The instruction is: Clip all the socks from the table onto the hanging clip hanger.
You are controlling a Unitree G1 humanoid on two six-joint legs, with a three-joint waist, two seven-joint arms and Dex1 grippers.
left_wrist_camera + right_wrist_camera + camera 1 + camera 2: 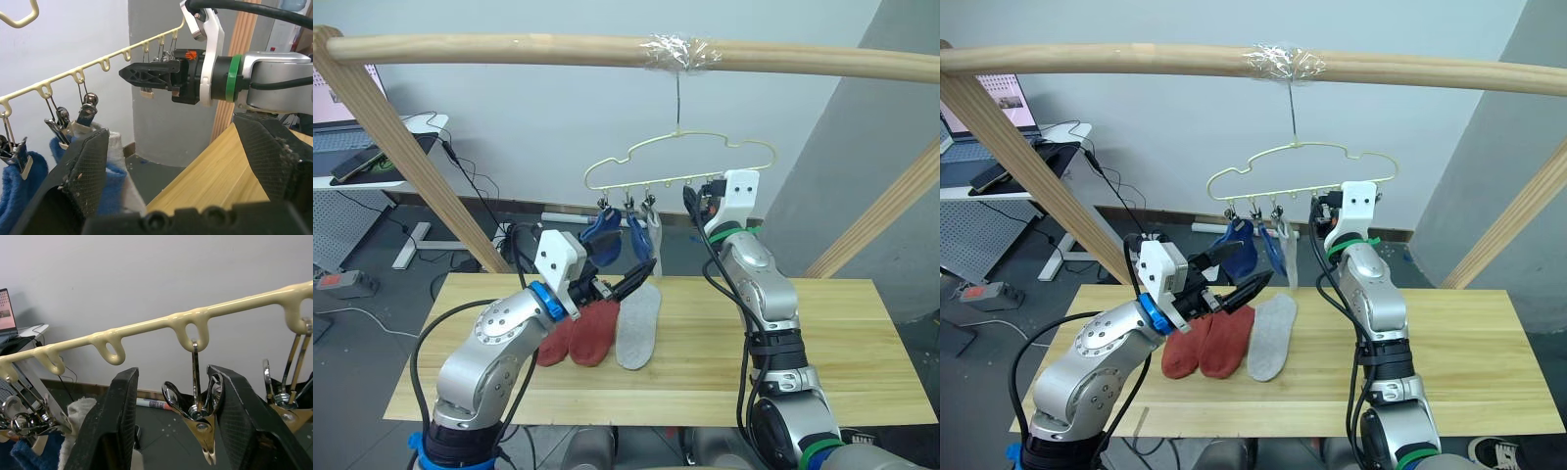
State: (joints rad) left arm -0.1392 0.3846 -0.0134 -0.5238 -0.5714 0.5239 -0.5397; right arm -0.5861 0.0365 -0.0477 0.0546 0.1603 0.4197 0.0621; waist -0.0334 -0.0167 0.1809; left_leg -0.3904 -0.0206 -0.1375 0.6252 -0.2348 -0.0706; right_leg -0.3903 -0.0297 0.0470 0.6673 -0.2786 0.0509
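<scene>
While the right tool (171, 431) brackets a free clip (198, 418), its jaws apart, the released left tool (1239, 274) hovers near the hanging blue socks.

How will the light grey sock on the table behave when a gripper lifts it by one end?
The grey sock probably droops and folds, since it lies limp and flat on the table. It looks light, like the socks dangling from small clips on the clip hanger. The knit seems unlikely to slip.

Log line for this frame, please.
hung: two blue socks, one grey | on table: two red socks, grey sock | left hand: open, empty | right hand: open around clip
</scene>
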